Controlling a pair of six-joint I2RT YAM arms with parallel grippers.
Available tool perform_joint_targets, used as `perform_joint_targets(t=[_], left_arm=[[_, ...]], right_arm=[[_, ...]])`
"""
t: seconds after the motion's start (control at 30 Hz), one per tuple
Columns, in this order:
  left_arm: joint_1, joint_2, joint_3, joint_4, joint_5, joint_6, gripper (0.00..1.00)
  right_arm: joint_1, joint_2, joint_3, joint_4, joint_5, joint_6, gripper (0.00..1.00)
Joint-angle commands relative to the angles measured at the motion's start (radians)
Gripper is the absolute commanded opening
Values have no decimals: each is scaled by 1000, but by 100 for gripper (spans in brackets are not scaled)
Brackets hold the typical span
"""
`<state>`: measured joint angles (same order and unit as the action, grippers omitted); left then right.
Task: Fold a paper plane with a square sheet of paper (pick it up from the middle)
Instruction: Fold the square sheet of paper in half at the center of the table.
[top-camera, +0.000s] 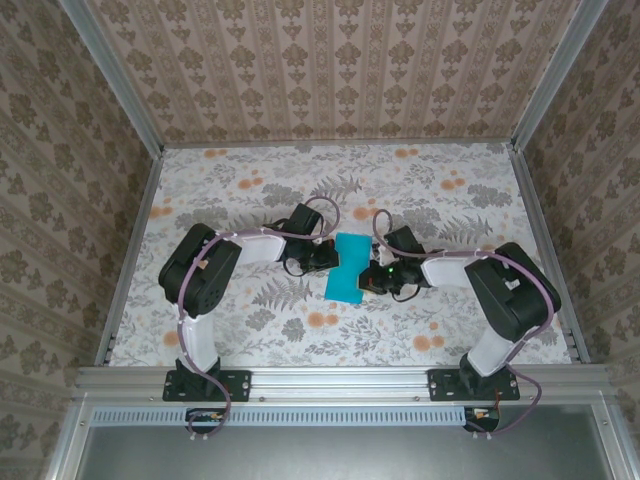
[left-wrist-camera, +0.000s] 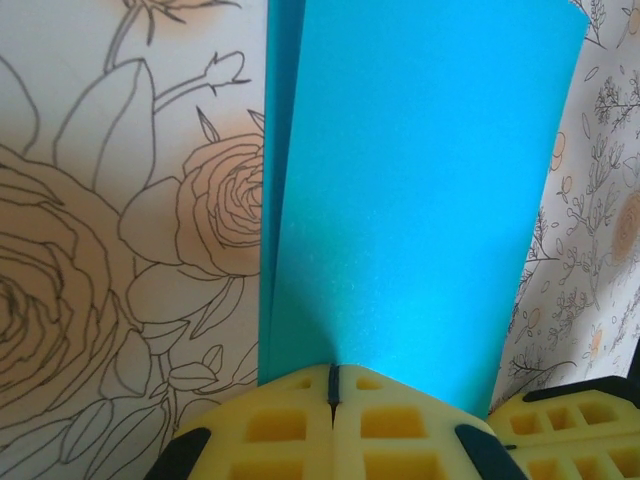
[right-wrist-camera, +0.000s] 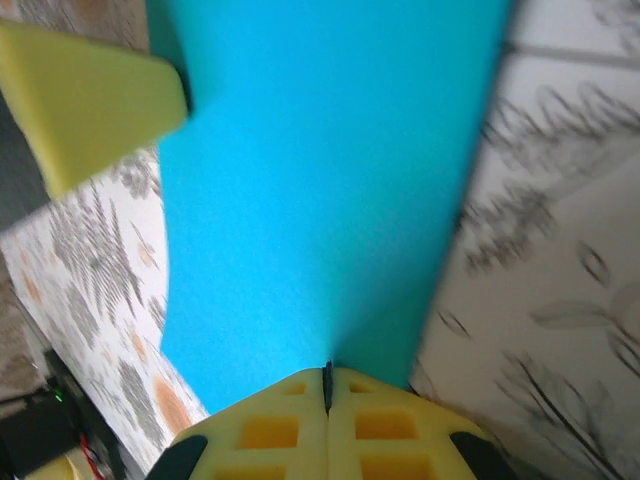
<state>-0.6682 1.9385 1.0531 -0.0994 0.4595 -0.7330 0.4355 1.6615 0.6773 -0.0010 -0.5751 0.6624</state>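
Clamped shut on opposite edges, the left end effector (left-wrist-camera: 334, 385) and right end effector (right-wrist-camera: 327, 385) hold the square sheet of paper (top-camera: 347, 268) between them, where uneven pulling could tear or free it.

Top camera is looking down from behind the arms (top-camera: 200, 270); 2 wrist cameras are facing the square sheet of paper (top-camera: 347, 268) closely.

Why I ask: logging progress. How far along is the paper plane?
Done: the sheet looks gripped, and the left wrist view shows a second layer along one edge, suggesting a first fold. In hand: left gripper and right gripper both pinch it, shut. Left: no pointed nose or wings yet.
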Motion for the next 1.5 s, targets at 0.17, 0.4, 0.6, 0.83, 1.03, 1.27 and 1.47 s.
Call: perform_joint_targets(t=[0.17, 0.4, 0.6, 0.83, 1.03, 1.27, 1.47], left_arm=[[-20, 152, -116, -202, -222, -18, 0], [-24, 158, -110, -202, -220, -21, 0], [-28, 167, -115, -201, -228, -41, 0], [-29, 181, -110, -205, -228, -46, 0], [-28, 186, -113, -210, -232, -47, 0], [-24, 179, -105, -219, -234, -38, 0], [-12, 75, -92, -269, -261, -51, 0]], right_arm=[[-16, -116, 52, -142, -75, -83, 0], [43, -3, 122, -41, -60, -13, 0], [72, 77, 134, -20, -85, -19, 0], [69, 87, 83, -77, -86, -69, 0], [35, 30, -38, -92, -90, -95, 0], [-10, -73, -133, -126, -89, -106, 0], [-23, -180, -10, -185, -56, -91, 0]])
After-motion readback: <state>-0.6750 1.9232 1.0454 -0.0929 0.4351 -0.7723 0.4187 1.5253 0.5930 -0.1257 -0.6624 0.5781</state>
